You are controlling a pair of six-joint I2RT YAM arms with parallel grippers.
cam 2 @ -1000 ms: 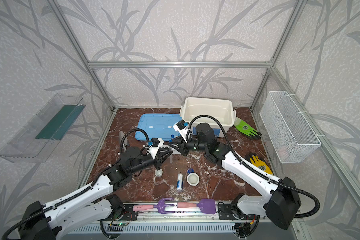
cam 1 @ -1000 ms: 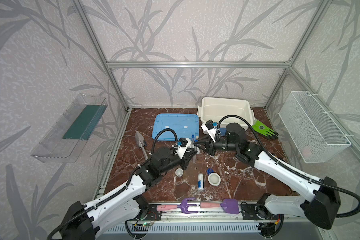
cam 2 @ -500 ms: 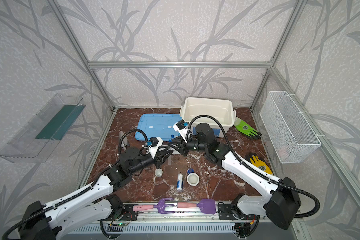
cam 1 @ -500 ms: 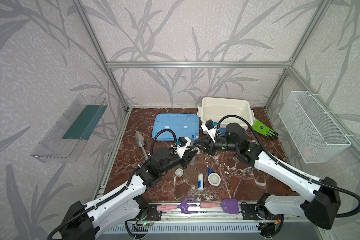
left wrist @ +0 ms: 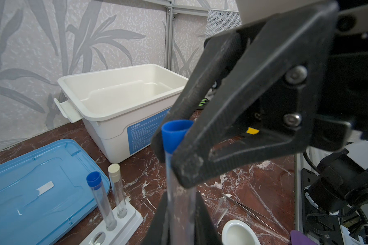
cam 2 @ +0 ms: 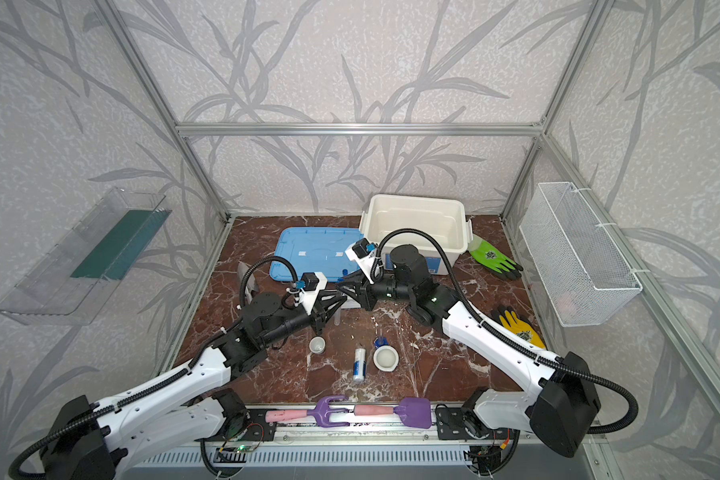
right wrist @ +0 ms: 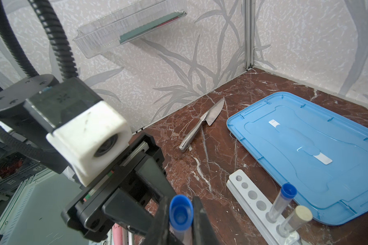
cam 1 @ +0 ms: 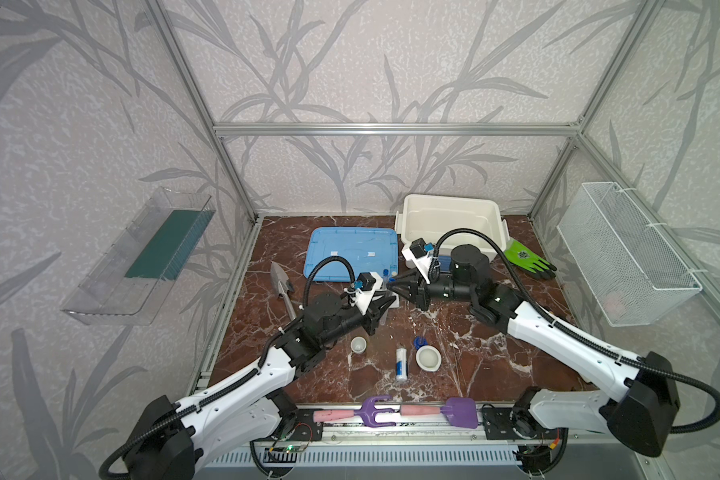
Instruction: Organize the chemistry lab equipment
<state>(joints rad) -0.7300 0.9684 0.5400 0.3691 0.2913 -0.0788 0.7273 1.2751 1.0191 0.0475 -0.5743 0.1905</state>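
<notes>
Shared grip on blue-capped test tube (left wrist: 180, 220).
Right gripper (right wrist: 180, 214) pinches its cap (left wrist: 174, 133); left gripper (left wrist: 181, 201) clamps it lower, near six-hole rack (left wrist: 129, 218).

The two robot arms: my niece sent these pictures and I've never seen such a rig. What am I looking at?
Two robot arms, each ending in a two-fingered gripper with a camera on its wrist. The two wide pictures look down from overhead; the two close-ups come from the wrist cameras. The left gripper and right gripper both clamp one clear blue-capped test tube, the right at its cap. On the table stand a white rack holding two more tubes, a small cup, a bowl and a white bin; a bottle and a blue lid lie flat.
</notes>
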